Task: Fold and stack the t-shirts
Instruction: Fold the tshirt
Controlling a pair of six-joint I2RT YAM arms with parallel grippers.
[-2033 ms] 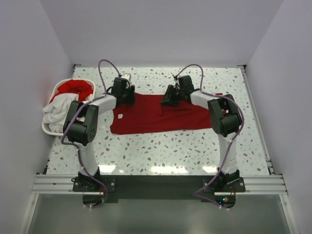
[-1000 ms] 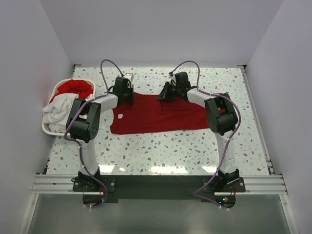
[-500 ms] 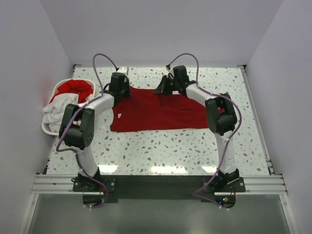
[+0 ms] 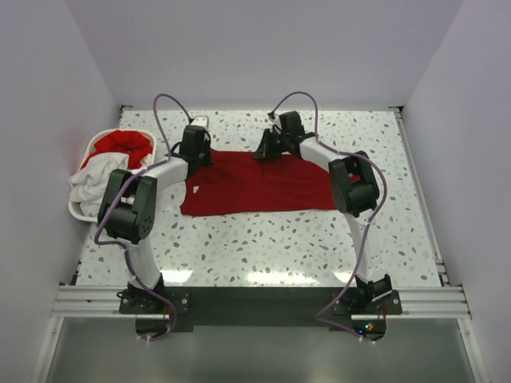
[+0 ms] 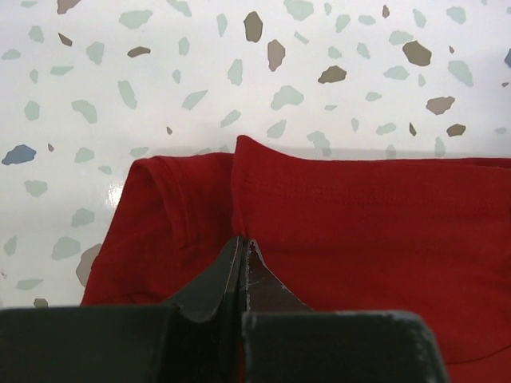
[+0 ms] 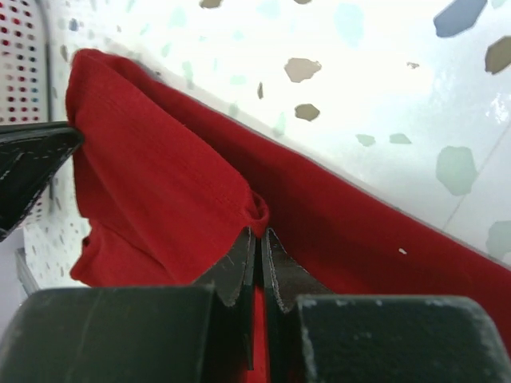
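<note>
A deep red t-shirt (image 4: 255, 187) lies spread across the middle of the table, its small white neck label (image 4: 196, 190) near the left end. My left gripper (image 4: 196, 152) is shut on a pinch of the shirt's far edge near the left corner (image 5: 242, 239). My right gripper (image 4: 267, 148) pinches a bunched fold of the same far edge (image 6: 257, 231), its jaws almost together with red cloth between them. In the basket lie a white t-shirt (image 4: 92, 183) and another red one (image 4: 120, 145).
The white plastic laundry basket (image 4: 76, 209) stands at the table's left edge, beside the left arm. Speckled tabletop (image 4: 263, 239) lies bare in front of the shirt and behind it up to the back wall. The left gripper's finger (image 6: 32, 159) shows in the right wrist view.
Both grippers have moved toward the back of the table, taking the shirt's far edge with them. The right gripper also shifted left. The shirt now reaches farther back.
</note>
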